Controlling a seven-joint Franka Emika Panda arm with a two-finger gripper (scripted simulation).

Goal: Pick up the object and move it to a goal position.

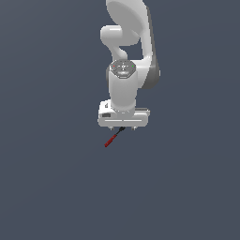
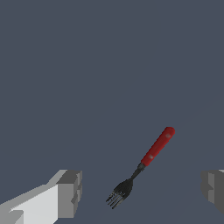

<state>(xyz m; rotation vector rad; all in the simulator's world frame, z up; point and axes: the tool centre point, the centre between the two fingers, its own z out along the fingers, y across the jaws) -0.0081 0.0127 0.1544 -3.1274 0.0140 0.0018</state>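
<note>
Jaws (image 2: 140, 190) wide apart, cropped by frame, fork (image 2: 144, 164) between, untouched

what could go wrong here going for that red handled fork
The fingers stand wide open, with only the black tines of the fork between them; the red handle sticks out beyond. Closing here may pinch just the thin tines, so the fork could pivot or slip. It also lies diagonal to the gripper, so closing might push it aside.
</note>
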